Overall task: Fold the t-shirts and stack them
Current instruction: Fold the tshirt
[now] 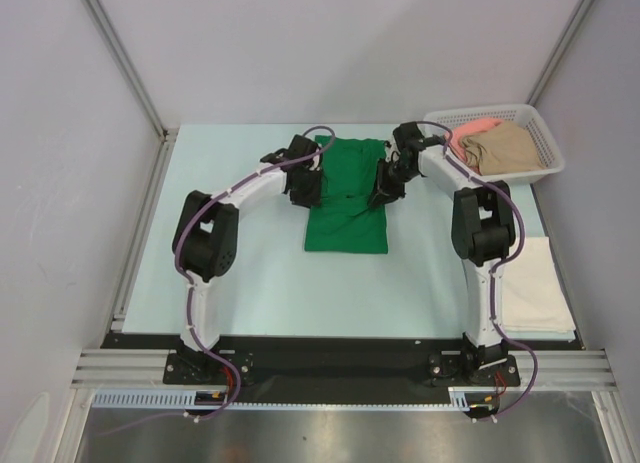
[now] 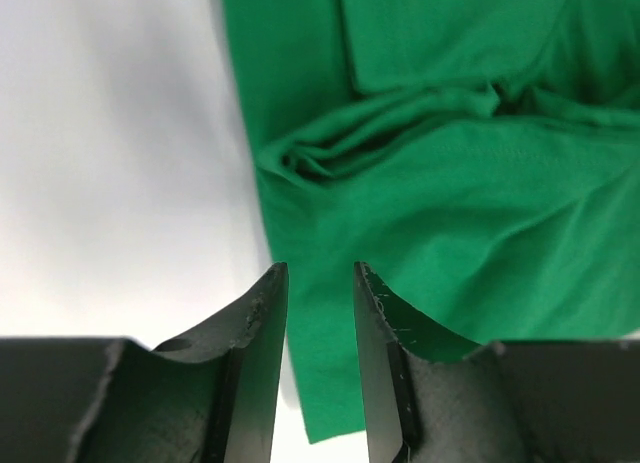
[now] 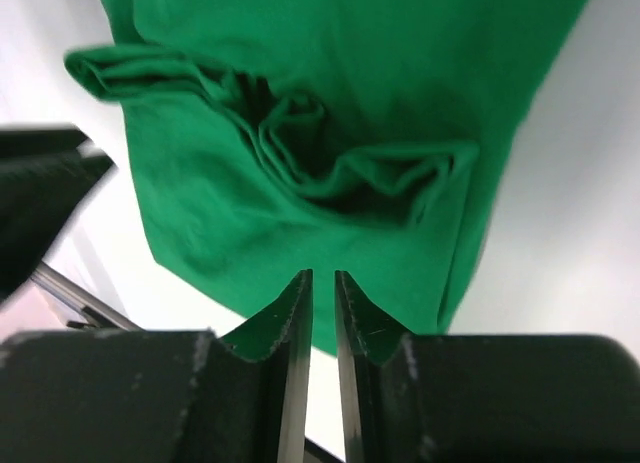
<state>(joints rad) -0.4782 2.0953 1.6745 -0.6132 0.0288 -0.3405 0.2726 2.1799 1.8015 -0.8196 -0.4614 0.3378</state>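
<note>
Left gripper point(image 2: 320, 273) and right gripper point(image 3: 322, 275), jaws narrow either side of bright green cloth t-shirt point(image 1: 348, 208), hold not discernible: pinch edges fully, lift level, fold toward near hem.

White arm links point(image 1: 200, 313), black joints point(image 1: 208, 238), purple cables point(image 1: 325, 133), black gripper fingers point(image 2: 255, 373)

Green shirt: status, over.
Left gripper jaws apart at green t-shirt left edge. Right gripper nearly closed at its right edge, grip unclear. Shirt partly folded, nothing on top.
</note>
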